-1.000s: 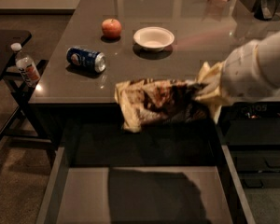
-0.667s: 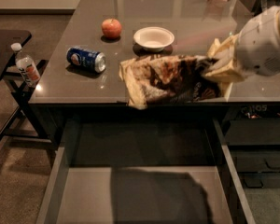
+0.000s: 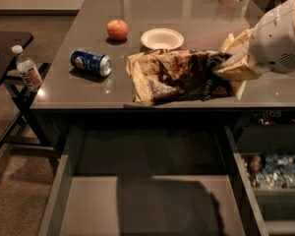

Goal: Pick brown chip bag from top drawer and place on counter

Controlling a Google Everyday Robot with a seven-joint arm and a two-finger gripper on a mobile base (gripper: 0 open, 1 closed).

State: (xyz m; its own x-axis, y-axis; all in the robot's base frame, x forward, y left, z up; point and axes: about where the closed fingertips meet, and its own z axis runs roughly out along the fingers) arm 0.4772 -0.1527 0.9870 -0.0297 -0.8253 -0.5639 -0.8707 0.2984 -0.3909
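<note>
The brown chip bag (image 3: 179,76) is dark brown with cream-yellow ends and hangs level over the front part of the counter (image 3: 64,85), though I cannot tell whether it touches. My gripper (image 3: 231,63) comes in from the right and is shut on the bag's right end. The arm's white housing (image 3: 280,36) sits behind it. The top drawer (image 3: 88,210) stands open below the counter's front edge, its grey floor bare apart from a shadow.
On the counter are a blue soda can (image 3: 91,63) lying on its side, a red apple (image 3: 117,29) and a white bowl (image 3: 162,38). A bottle (image 3: 25,70) stands by a dark side table (image 3: 5,43). A narrower drawer (image 3: 278,173) with packets is open at right.
The gripper has carried the chip bag up from over the open drawer and back over the counter, moving away from the drawer and slightly right.
</note>
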